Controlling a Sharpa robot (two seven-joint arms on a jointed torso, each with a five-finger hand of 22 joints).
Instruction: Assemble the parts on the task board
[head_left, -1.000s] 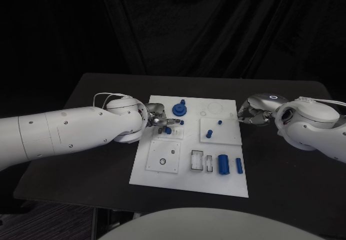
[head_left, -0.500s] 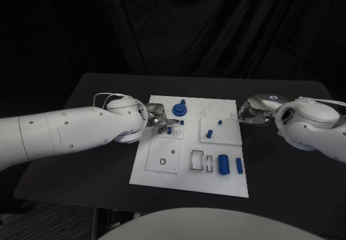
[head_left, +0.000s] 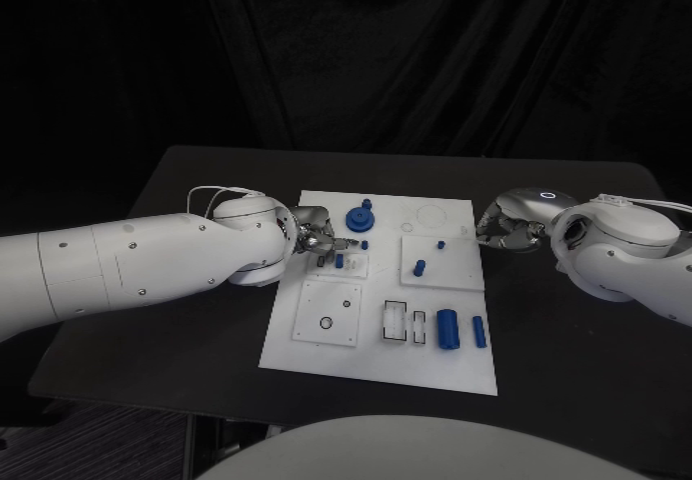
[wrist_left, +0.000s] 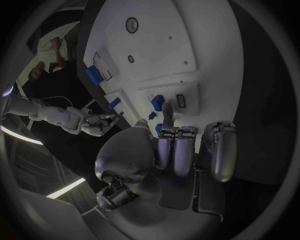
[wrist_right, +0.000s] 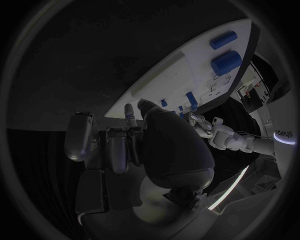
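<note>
Hidden and unclear parts of the board scene, as I see them from my station.

From the head view, my left hand (head_left: 317, 243) is right next to the small blue peg (head_left: 338, 261) on the board (head_left: 378, 355), so I cannot tell whether its fingertips touch or pinch it. In the left wrist view, the palm hides the board's near edge, and the peg (wrist_left: 157, 102) shows beyond the fingers. My right hand (head_left: 505, 228) is curled beside the board; whether it holds anything is too small to tell. In the right wrist view, the hand (wrist_right: 172, 150) blocks only a small part of the board.
</note>
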